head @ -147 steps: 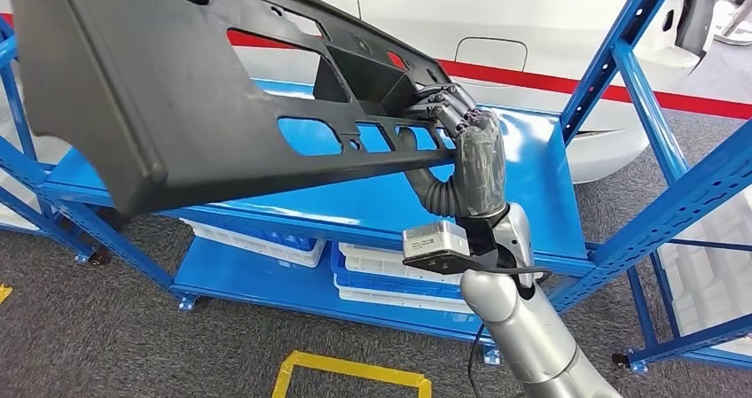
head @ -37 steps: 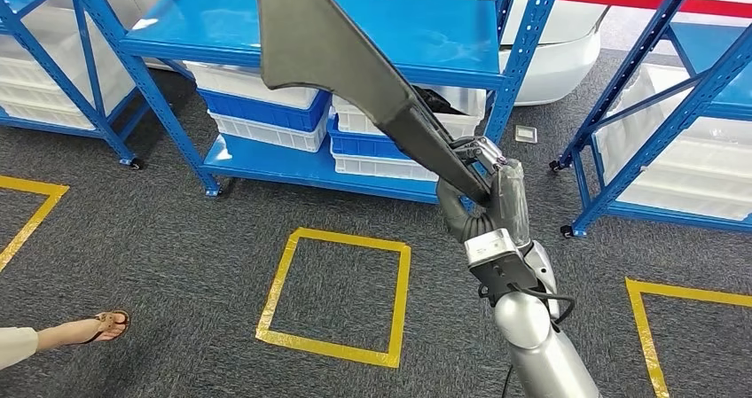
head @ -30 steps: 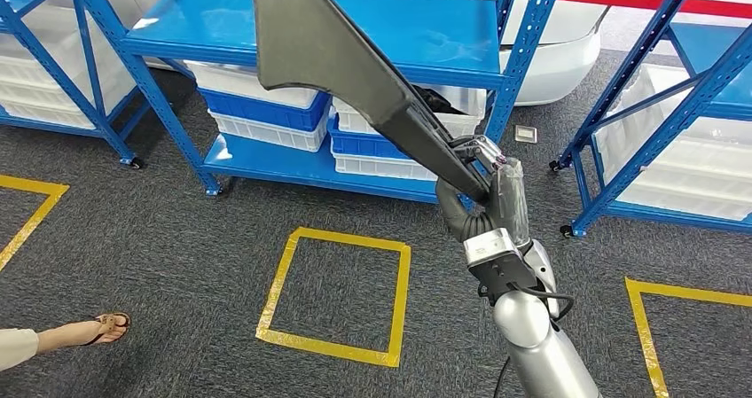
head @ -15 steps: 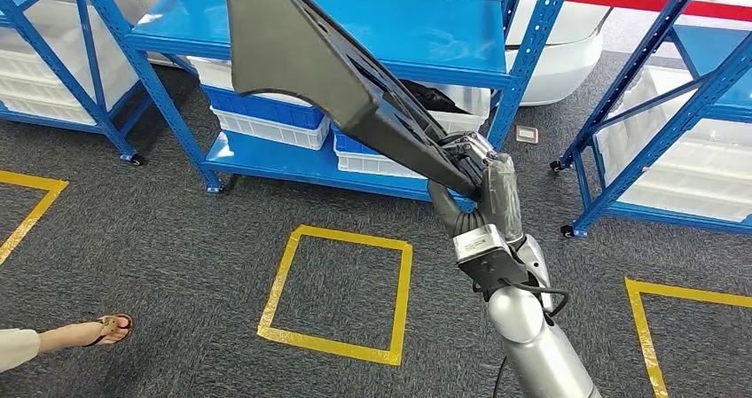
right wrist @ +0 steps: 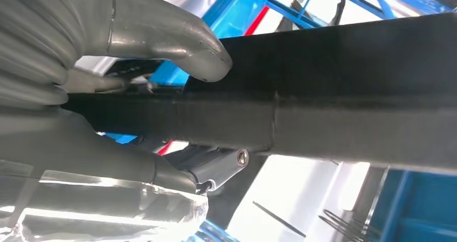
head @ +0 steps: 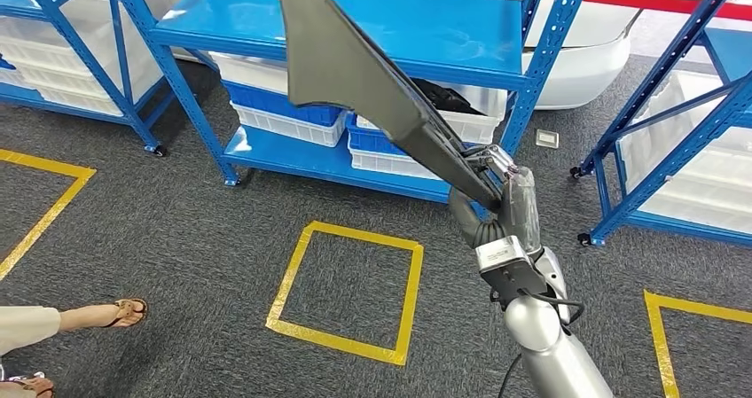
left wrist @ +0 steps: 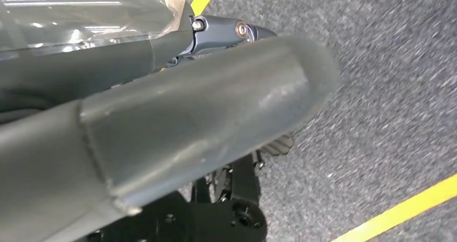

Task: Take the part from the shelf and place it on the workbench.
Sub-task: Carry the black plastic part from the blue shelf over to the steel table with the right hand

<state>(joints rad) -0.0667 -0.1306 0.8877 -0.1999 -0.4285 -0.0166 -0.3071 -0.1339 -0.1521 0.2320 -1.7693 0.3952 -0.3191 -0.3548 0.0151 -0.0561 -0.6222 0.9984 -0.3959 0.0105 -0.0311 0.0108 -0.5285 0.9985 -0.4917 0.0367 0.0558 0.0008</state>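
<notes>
At centre right of the head view, the right hand (head: 507, 185) grips the lower end of the long dark part (head: 355, 70), thumb and fingers (right wrist: 161, 34) clamped on opposite faces; the part slants toward upper centre, before the blue shelf (head: 426, 26). The left hand (left wrist: 161, 123) hangs over carpet, grasp indiscernible.

The part (head: 355, 70) looks like matt dark plastic, smooth. The shelf (head: 426, 26) at 12 o'clock is glossy blue painted metal. The floor (head: 177, 238) is rough grey carpet; the arm (head: 550, 345) is smooth silver metal.
</notes>
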